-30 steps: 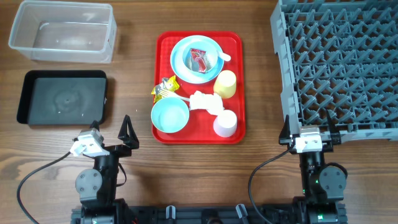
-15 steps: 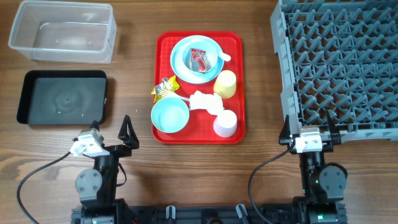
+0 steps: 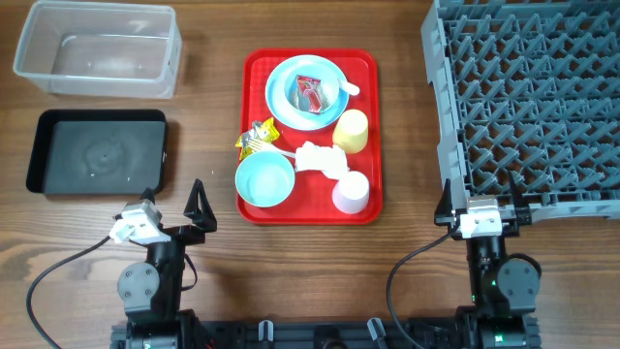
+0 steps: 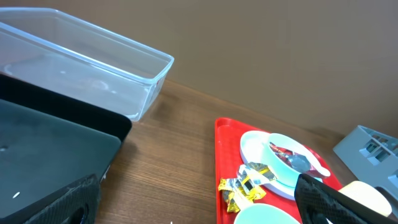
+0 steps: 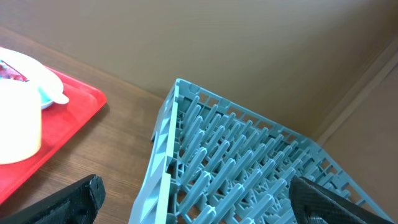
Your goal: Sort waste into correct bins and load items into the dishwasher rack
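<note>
**Station inventory: both grippers spread, nothing held**

Overhead.
- Left gripper (image 3: pixel 172 206): jaws wide apart with nothing between them, at the near table edge. The black tray (image 3: pixel 44 145) is just ahead to its left, and the clear tub (image 3: pixel 97 85) lies beyond that.
- Red tray (image 3: pixel 248 97): ahead and to the right of the left gripper, apart from it. It carries:
  - a plate (image 3: pixel 279 97) at the far end, with a bowl (image 3: pixel 331 99) on it
  - a red-and-white wrapper (image 3: pixel 310 92) inside that bowl, and a spoon (image 3: pixel 350 89) at the bowl's rim
  - a yellow wrapper (image 3: pixel 255 139) at the left edge
  - a napkin (image 3: pixel 320 157) mid-tray
  - a second bowl (image 3: pixel 264 180) at near left
  - a yellow cup (image 3: pixel 352 130) and a white cup (image 3: pixel 351 192) on the right side
- Right gripper (image 3: pixel 479 199): jaws wide apart and empty, at the near-left corner of the dishwasher rack (image 3: pixel 533 97), well apart from the red tray.

Left wrist.
- Fingers (image 4: pixel 68 202) sit at the lower corners with a wide gap and nothing gripped.
- The black tray (image 4: pixel 50 149) is close at left, with the clear tub (image 4: pixel 81 62) behind it.
- The yellow wrapper (image 4: pixel 245 183) and plate (image 4: pixel 255 146) are ahead at right — neither touches the fingers.

Right wrist.
- Fingers (image 5: pixel 68 199) are spread with nothing gripped.
- The dishwasher rack (image 5: pixel 236 162) is ahead, and the yellow cup (image 5: pixel 15 134) stands on the red tray (image 5: pixel 68 118) at far left.
</note>
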Available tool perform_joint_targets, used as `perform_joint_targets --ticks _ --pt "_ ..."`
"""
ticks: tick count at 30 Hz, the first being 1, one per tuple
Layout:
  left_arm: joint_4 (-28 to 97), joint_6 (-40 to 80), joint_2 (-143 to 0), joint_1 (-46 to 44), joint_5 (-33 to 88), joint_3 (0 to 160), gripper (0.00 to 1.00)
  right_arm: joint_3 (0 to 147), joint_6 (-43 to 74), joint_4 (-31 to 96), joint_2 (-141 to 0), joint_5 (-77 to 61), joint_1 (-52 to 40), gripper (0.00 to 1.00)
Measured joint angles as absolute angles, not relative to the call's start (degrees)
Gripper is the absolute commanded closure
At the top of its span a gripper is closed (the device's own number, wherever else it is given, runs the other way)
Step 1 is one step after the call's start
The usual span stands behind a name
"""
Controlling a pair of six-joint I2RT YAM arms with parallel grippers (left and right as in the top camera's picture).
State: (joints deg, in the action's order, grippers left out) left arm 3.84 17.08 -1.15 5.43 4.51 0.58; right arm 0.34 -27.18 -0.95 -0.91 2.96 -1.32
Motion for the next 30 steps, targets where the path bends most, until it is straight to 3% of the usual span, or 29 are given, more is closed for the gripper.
perform_joint_targets --ticks 5,14,23,30 --pt "3.8 17.1 -1.7 5.4 4.6 0.6 0.00 0.3 -29.2 -4.6 -0.9 -4.9 -1.3 0.00" --pt "3.1 17.1 -1.8 5.4 10.3 0.6 0.00 0.3 -46.2 -8.7 -0.9 -22.8 -1.3 0.00" --pt "7.4 17.1 -1.9 5.4 12.6 3.4 0.00 0.9 -34.4 -11.2 -0.9 -23.2 -1.3 0.00" --pt "19.6 16.0 -3.9 5.4 13.3 13.6 0.00 7.2 -28.3 -11.4 -2.7 -23.5 -1.3 0.00"
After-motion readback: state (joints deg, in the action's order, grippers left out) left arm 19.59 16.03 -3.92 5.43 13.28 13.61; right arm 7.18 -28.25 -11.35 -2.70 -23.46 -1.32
